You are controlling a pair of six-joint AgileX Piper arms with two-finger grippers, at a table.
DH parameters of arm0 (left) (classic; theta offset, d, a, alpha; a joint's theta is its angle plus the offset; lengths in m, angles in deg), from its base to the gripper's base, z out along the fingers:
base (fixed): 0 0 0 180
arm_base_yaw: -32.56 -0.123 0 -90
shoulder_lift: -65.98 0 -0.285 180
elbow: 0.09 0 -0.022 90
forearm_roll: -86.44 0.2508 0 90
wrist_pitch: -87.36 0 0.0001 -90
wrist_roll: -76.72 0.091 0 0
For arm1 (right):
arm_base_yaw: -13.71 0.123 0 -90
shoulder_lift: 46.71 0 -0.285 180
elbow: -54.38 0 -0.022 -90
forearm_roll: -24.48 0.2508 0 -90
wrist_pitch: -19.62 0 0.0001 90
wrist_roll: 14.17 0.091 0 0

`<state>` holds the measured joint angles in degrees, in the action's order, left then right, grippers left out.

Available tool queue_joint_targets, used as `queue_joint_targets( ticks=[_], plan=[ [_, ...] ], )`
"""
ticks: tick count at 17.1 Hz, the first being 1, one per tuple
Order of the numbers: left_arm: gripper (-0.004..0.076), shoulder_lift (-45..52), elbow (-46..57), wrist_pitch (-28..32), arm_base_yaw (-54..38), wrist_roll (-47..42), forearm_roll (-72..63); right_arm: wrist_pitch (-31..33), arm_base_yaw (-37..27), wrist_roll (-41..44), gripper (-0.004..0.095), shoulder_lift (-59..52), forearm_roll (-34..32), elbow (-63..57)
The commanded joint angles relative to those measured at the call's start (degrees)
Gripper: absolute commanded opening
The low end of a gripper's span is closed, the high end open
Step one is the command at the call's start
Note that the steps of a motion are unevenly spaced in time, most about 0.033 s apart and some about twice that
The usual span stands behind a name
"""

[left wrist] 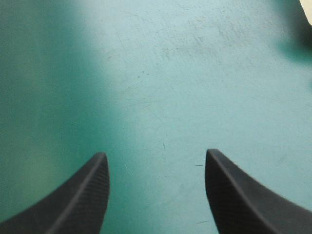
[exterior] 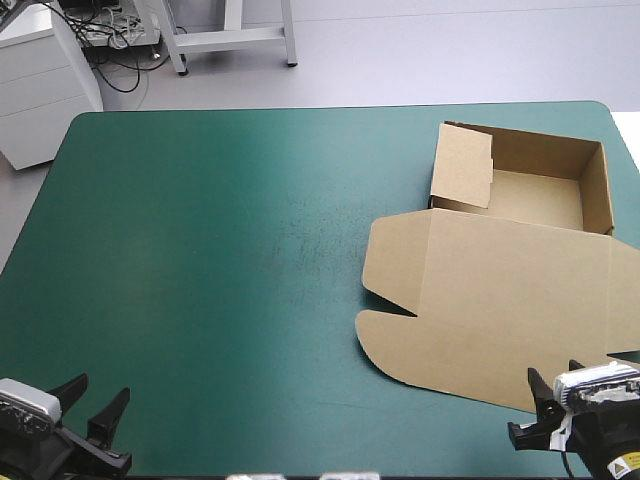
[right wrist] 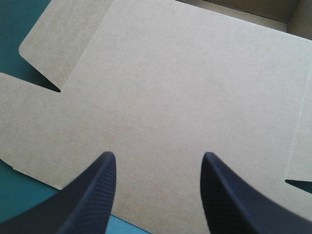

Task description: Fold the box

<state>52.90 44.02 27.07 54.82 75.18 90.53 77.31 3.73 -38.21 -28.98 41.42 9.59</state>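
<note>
Box (exterior: 545,165): brown tray, walls raised, lid (exterior: 500,300) laid flat on desk (exterior: 220,250). Right pincer (right wrist: 158,156): spread, empty, poised over the lid's near edge, probably for lifting it. Left pincer (left wrist: 156,156): spread, empty, moving well apart from the box.

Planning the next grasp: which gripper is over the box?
The right gripper: the box, its lid flat, lies under its open fingers. The left gripper has only bare cover beneath.

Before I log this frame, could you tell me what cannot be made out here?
High view: the right side of the lid, cut by the picture's edge.
High view: part of the tray floor, behind the inward-leaning flap.
Left wrist view: a blurred pale sliver beyond the left gripper, too little to identify.
</note>
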Motion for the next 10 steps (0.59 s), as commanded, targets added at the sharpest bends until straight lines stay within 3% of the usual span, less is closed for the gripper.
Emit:
queue_joint_targets(
  ticks=[1,3,10],
  plan=[
    [0.0410,-0.70,1.14,5.99,0.23,-0.57,-0.71,-3.54,-0.06,-0.72,0.0481,-0.85,1.20,-0.44],
    [0.0410,-0.70,3.17,6.65,0.23,-0.57,-0.99,-4.00,-0.06,-0.72,0.0475,-1.59,1.20,-2.79],
    [0.0397,-0.70,3.80,7.51,0.23,-0.34,-1.49,-4.31,-0.06,-0.72,0.0292,-1.62,1.09,-2.94]
  ],
)
